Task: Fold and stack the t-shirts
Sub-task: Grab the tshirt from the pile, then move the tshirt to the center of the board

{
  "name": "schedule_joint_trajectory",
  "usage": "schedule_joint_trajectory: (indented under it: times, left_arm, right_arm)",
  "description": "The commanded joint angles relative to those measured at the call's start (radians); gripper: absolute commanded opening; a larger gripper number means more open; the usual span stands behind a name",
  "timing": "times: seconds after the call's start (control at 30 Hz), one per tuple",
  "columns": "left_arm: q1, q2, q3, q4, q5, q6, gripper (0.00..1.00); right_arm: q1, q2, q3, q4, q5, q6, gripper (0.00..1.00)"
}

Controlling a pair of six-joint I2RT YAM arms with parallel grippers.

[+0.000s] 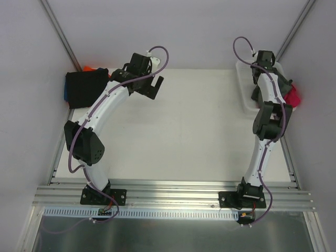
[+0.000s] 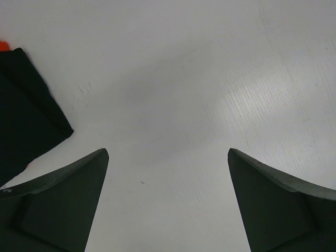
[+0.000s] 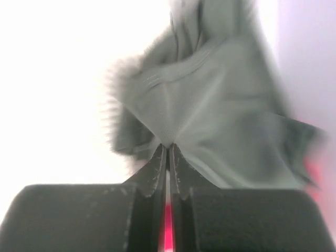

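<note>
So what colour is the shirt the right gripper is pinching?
The shirt is grey; right wrist view shows it best.

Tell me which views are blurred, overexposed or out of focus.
Top external: sharp and evenly lit. Left wrist: sharp, with soft glare on the table. Right wrist: the grey t-shirt is blurred, and the background is blown out white at left.
</note>
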Motion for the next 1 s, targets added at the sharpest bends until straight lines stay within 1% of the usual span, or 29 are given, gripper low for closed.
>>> schedule_joint_trajectory:
  times: [0.0,0.03,0.1,0.13,0.2,0.23,0.27,0.3,0.33,0.37,0.43,0.5,0.57,0.6,0.67,0.73,0.77,0.83,0.9,0.97]
  left_arm:
    - [0.022,0.017,0.065,-0.002,-0.022,-0.016,0.99]
    - [0.051,0.019,0.071,0.0,-0.005,-0.02,0.99]
    - [0.088,0.014,0.091,0.0,0.006,-0.052,0.99]
    - [0.133,0.013,0.103,0.0,0.021,-0.068,0.99]
    - [0.193,0.004,0.131,0.0,0.049,-0.121,0.99]
    - [0.22,0.0,0.143,0.0,0.046,-0.129,0.99]
    - [0.275,-0.007,0.168,0.0,0.037,-0.129,0.99]
    - [0.299,-0.01,0.183,-0.002,0.033,-0.164,0.99]
    - [0.332,-0.027,0.194,0.0,0.035,-0.175,0.99]
    - [0.388,-0.039,0.212,0.0,0.035,-0.206,0.99]
    - [0.444,-0.082,0.223,0.0,0.026,-0.233,0.99]
    - [0.523,-0.111,0.225,0.0,0.02,-0.253,0.99]
    - [0.556,-0.153,0.22,0.003,0.003,-0.25,0.99]
    - [0.56,-0.165,0.22,0.006,-0.025,-0.246,0.99]
    - [0.565,-0.199,0.206,0.014,-0.025,-0.233,0.99]
    - [0.567,-0.225,0.182,0.021,-0.017,-0.233,0.99]
    - [0.567,-0.231,0.171,0.021,-0.016,-0.246,0.99]
    - [0.567,-0.248,0.148,0.023,-0.013,-0.255,0.99]
    - [0.568,-0.254,0.142,0.026,-0.016,-0.26,0.99]
    - [0.567,-0.254,0.157,0.031,-0.046,-0.25,0.99]
  right_arm:
    - [0.096,-0.285,0.049,-0.016,-0.116,0.062,0.01]
    - [0.133,-0.332,0.055,-0.021,-0.135,0.051,0.01]
    - [0.194,-0.366,0.104,-0.079,-0.187,0.053,0.01]
    - [0.246,-0.386,0.117,-0.1,-0.252,0.065,0.01]
    - [0.3,-0.446,0.128,-0.137,-0.314,0.093,0.01]
    - [0.35,-0.466,0.127,-0.145,-0.418,0.108,0.01]
    - [0.38,-0.502,0.125,-0.151,-0.454,0.138,0.01]
    - [0.409,-0.516,0.128,-0.151,-0.48,0.154,0.01]
    - [0.467,-0.529,0.131,-0.148,-0.535,0.171,0.01]
    - [0.492,-0.552,0.136,-0.142,-0.563,0.212,0.01]
    - [0.559,-0.566,0.168,-0.133,-0.619,0.267,0.01]
    - [0.587,-0.584,0.206,-0.14,-0.659,0.344,0.01]
    - [0.604,-0.607,0.187,-0.156,-0.696,0.402,0.01]
    - [0.602,-0.645,0.143,-0.168,-0.687,0.406,0.01]
    - [0.596,-0.702,0.072,-0.186,-0.67,0.395,0.01]
    - [0.579,-0.814,-0.066,-0.136,-0.667,0.392,0.01]
    - [0.579,-0.843,-0.098,-0.123,-0.663,0.381,0.01]
    - [0.582,-0.871,-0.109,-0.122,-0.663,0.366,0.01]
    - [0.582,-0.853,-0.056,-0.155,-0.682,0.381,0.01]
    - [0.584,-0.823,-0.037,-0.195,-0.725,0.398,0.01]
